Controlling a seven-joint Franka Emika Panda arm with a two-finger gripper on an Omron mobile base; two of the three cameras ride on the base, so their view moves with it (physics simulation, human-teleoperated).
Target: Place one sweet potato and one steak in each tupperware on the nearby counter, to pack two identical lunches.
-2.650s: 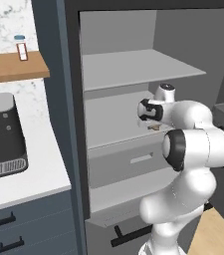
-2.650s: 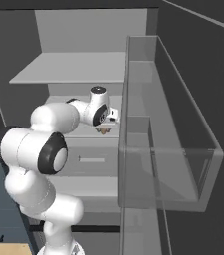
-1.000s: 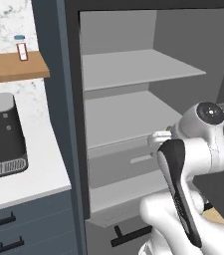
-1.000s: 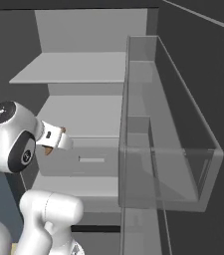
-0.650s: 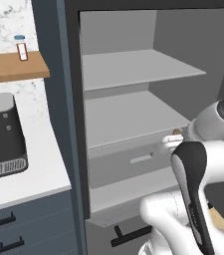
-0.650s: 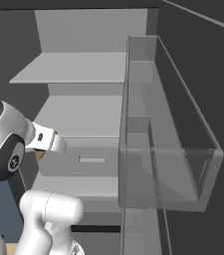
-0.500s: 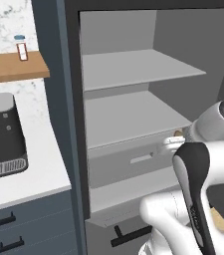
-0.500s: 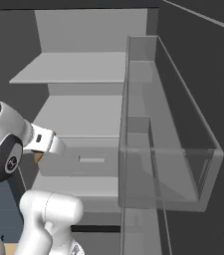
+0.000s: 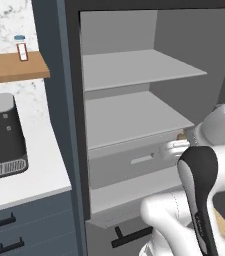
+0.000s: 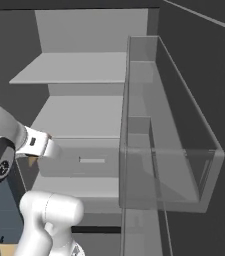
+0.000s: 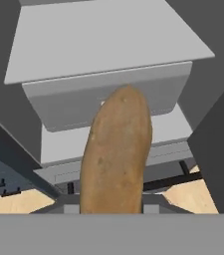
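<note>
Fingers (image 11: 114, 206) clamp sweet potato (image 11: 116, 154) — pointing toward fridge drawer (image 11: 108, 97).

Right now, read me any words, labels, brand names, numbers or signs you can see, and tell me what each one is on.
No readable text anywhere.
Small bottle on the wooden shelf: its label is too small and blurred to read.
Sweet potato in the gripper: no markings.
</note>
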